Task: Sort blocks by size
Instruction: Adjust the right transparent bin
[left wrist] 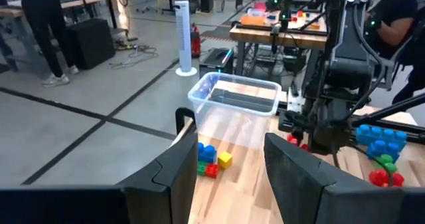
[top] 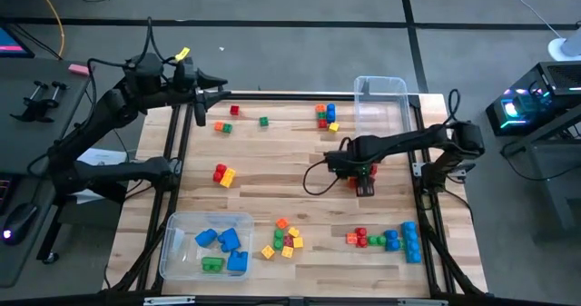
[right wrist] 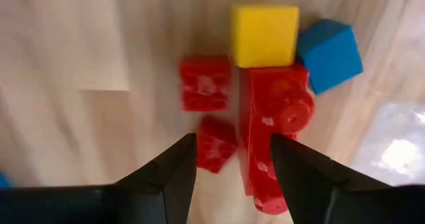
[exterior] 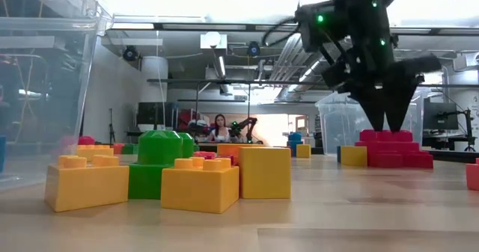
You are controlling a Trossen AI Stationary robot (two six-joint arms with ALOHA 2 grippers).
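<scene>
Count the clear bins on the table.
2. One bin at the high view's top edge, right of centre; the other bottom left, holding blue and green blocks.

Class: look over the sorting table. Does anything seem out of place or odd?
One clear bin holds large blue and green blocks, while the other bin appears empty. Most blocks lie scattered over the table, unsorted.
</scene>
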